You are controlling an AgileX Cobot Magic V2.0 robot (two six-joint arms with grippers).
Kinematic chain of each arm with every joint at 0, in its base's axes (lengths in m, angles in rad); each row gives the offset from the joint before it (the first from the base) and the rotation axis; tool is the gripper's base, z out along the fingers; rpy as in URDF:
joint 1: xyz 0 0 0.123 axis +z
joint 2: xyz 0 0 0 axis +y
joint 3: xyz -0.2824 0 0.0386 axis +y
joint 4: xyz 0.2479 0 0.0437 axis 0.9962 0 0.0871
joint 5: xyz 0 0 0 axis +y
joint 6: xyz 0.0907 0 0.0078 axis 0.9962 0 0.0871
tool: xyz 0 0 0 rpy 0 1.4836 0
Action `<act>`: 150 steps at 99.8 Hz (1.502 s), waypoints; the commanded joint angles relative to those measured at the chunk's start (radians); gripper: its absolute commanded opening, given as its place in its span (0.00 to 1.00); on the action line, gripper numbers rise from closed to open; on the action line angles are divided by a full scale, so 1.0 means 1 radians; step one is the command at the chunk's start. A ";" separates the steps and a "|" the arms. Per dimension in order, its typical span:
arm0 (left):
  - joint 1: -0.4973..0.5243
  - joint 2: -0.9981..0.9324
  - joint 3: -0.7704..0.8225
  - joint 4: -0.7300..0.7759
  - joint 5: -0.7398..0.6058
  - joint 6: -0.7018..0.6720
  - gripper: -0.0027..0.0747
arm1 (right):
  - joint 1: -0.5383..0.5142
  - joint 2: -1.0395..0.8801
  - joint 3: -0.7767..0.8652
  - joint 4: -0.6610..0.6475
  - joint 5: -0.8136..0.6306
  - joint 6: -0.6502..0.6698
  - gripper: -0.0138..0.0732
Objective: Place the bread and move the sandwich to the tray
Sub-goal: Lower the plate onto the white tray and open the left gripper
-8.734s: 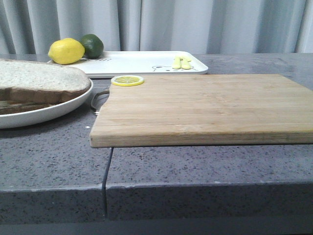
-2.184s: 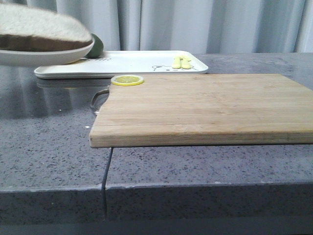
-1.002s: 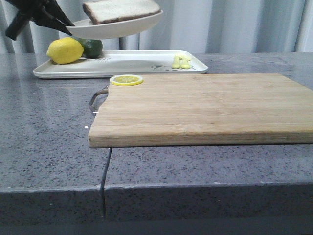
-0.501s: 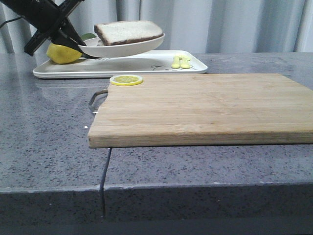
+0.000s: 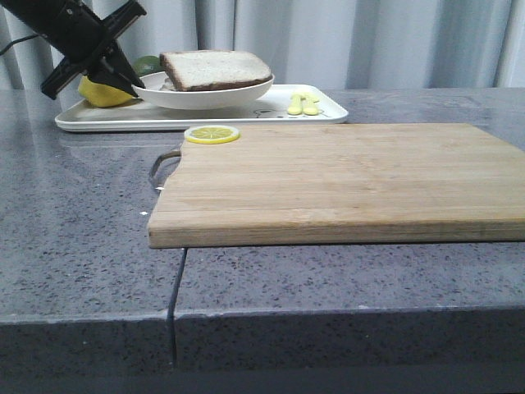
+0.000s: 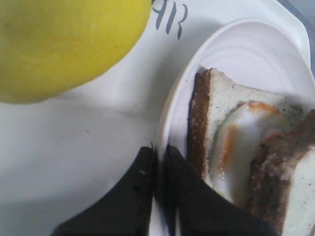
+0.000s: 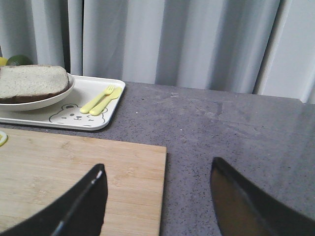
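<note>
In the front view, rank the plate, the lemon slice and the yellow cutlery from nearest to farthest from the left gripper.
1. Plate: its rim sits between the left gripper fingers, on the tray.
2. Lemon slice: on the cutting board's far-left corner.
3. Yellow cutlery: at the tray's right end.

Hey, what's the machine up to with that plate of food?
The left pincer is clamped on the rim of a white plate that carries an egg sandwich. The plate now appears to sit on the white tray at the back of the table, beside a lemon. The right pincer hangs open over the near end of the wooden cutting board, holding nothing. A lemon slice lies on the board's corner. The pincer has not yet let go of the plate.
</note>
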 commanded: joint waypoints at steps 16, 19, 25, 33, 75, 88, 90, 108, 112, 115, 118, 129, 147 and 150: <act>-0.008 -0.053 -0.042 -0.067 -0.042 -0.030 0.01 | -0.006 0.004 -0.026 -0.009 -0.083 -0.001 0.69; -0.008 -0.050 -0.042 -0.063 -0.042 -0.036 0.01 | -0.006 0.004 -0.026 -0.009 -0.083 -0.001 0.69; -0.008 -0.046 -0.042 -0.060 -0.042 -0.036 0.01 | -0.006 0.004 -0.026 -0.009 -0.083 -0.001 0.69; -0.008 -0.042 -0.042 -0.053 -0.042 -0.036 0.01 | -0.006 0.004 -0.026 -0.009 -0.083 -0.001 0.69; -0.008 -0.042 -0.042 -0.080 -0.046 -0.036 0.01 | -0.006 0.004 -0.026 -0.009 -0.083 -0.001 0.69; -0.008 -0.042 -0.042 -0.087 -0.053 -0.036 0.01 | -0.006 0.004 -0.026 -0.009 -0.083 -0.001 0.69; -0.008 -0.042 -0.042 -0.087 -0.053 -0.036 0.01 | -0.006 0.004 -0.026 -0.009 -0.083 -0.001 0.69; -0.008 -0.042 -0.042 -0.087 -0.051 -0.036 0.08 | -0.006 0.004 -0.026 -0.009 -0.083 -0.001 0.69; -0.008 -0.042 -0.042 -0.087 -0.051 -0.036 0.12 | -0.006 0.004 -0.026 -0.009 -0.083 -0.001 0.69; -0.008 -0.042 -0.042 -0.087 -0.049 -0.036 0.16 | -0.006 0.004 -0.026 -0.009 -0.083 -0.001 0.69; -0.008 -0.042 -0.042 -0.087 -0.047 -0.036 0.20 | -0.006 0.004 -0.026 -0.009 -0.083 -0.001 0.69; 0.001 -0.042 -0.042 -0.087 -0.037 -0.036 0.32 | -0.006 0.004 -0.026 -0.009 -0.086 -0.001 0.69; 0.006 -0.052 -0.042 -0.087 -0.033 -0.036 0.36 | -0.006 0.004 -0.026 -0.009 -0.095 -0.001 0.69; 0.006 -0.058 -0.042 -0.079 -0.033 -0.036 0.36 | -0.006 0.004 -0.026 -0.009 -0.096 -0.001 0.69</act>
